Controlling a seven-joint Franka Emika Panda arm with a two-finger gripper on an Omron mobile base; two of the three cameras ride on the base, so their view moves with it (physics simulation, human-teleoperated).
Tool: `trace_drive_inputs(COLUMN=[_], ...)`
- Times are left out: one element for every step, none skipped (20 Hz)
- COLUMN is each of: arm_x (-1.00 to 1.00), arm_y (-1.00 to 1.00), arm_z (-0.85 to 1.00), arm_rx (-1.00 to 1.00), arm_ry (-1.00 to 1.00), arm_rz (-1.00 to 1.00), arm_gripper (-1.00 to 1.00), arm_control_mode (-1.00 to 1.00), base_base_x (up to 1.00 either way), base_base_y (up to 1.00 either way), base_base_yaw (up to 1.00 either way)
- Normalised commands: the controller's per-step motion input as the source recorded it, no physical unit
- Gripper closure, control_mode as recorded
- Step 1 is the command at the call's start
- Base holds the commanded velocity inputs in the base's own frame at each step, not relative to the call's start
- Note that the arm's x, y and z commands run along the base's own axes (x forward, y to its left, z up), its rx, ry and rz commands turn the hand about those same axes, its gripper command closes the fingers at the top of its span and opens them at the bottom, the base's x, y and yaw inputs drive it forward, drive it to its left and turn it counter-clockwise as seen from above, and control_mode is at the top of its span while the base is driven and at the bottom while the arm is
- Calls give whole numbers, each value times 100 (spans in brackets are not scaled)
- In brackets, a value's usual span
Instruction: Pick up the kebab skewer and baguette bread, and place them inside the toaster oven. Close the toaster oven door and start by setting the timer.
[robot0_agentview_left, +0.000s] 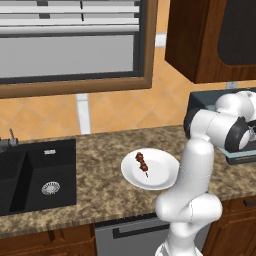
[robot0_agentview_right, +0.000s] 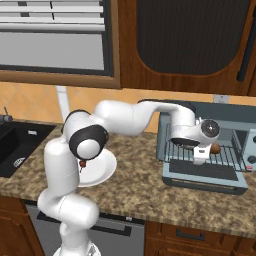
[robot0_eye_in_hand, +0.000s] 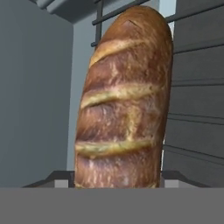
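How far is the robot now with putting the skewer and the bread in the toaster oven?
Done: the toaster oven door is dropped open. In hand: the gripper is at the wire rack inside the toaster oven, with the baguette bread between its fingers; whether it is released I cannot tell. Left: the kebab skewer lies on the white plate; then closing the door and setting the timer.

The white arm rises from the base, bends at a dark-jointed elbow and stretches out level to its right, ending in a wrist turned downward. In the right base view the gripper (robot0_agentview_right: 206, 150) hangs at the end of that reach, pointing down. In the hand view the fingers (robot0_eye_in_hand: 59, 179) stand apart on either side of the baguette bread (robot0_eye_in_hand: 124, 100), close against its flanks.
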Motion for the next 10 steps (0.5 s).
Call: trace_drive_inputs(arm_x=[0, 0, 0, 0, 0, 0, 0, 0, 0, 0], arm_y=[0, 0, 0, 0, 0, 0, 0, 0, 0, 0], arm_z=[0, 0, 0, 0, 0, 0, 0, 0, 0, 0], arm_rx=[0, 0, 0, 0, 0, 0, 0, 0, 0, 0], arm_ry=[0, 0, 0, 0, 0, 0, 0, 0, 0, 0], arm_rz=[0, 0, 0, 0, 0, 0, 0, 0, 0, 0], arm_gripper=[-100, -100, -100, -100, -100, -100, -100, -100, -100, -100], arm_control_mode=[-100, -100, -100, -100, -100, -100, -100, -100, -100, -100], base_base_x=[0, 0, 0, 0, 0, 0, 0, 0, 0, 0], base_base_y=[0, 0, 0, 0, 0, 0, 0, 0, 0, 0], base_base_yaw=[0, 0, 0, 0, 0, 0, 0, 0, 0, 0])
